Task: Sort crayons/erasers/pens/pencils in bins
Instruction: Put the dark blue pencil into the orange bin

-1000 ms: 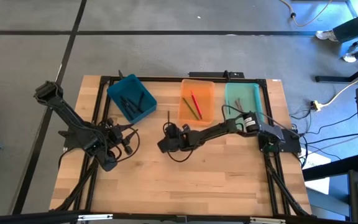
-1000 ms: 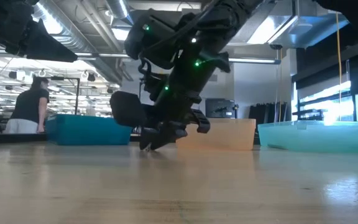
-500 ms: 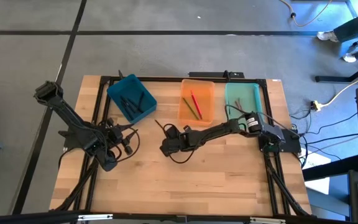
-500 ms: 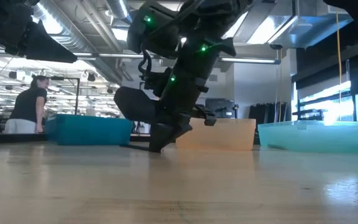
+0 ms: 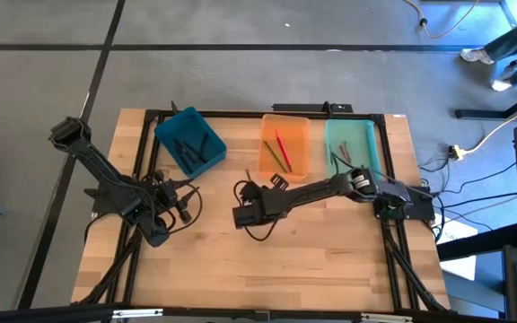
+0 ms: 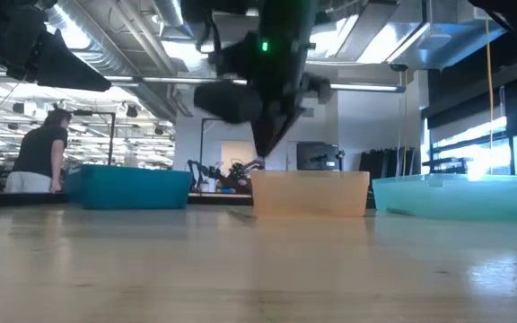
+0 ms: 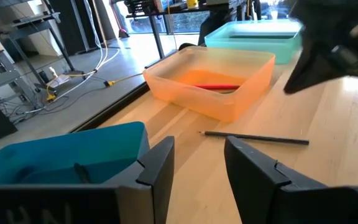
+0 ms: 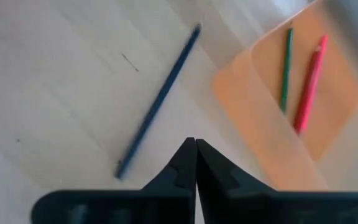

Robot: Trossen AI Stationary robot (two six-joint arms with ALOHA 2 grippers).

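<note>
A thin dark pencil (image 8: 160, 102) lies flat on the bare wood just in front of the orange bin's near left corner; it also shows in the left wrist view (image 7: 257, 138). My right gripper (image 8: 195, 142) hangs above it, lifted off the table (image 6: 266, 152), shut with nothing between its fingers. The orange bin (image 5: 284, 146) holds a red stick (image 8: 309, 84) and a green stick (image 8: 285, 68). The teal bin (image 5: 189, 141) holds dark sticks. The mint bin (image 5: 350, 144) stands at the far right. My left gripper (image 7: 197, 162) waits open at the table's left (image 5: 182, 202).
The three bins stand in a row along the far edge. Black cables loop on the table by each arm's base (image 5: 258, 229). Bare wood lies across the table's near half (image 5: 267, 269). A person (image 6: 39, 161) stands in the room beyond.
My right gripper has shut with nothing in it and risen from the table, drifting a little to the right. The dark pencil has turned about on the wood and stays lying there.
</note>
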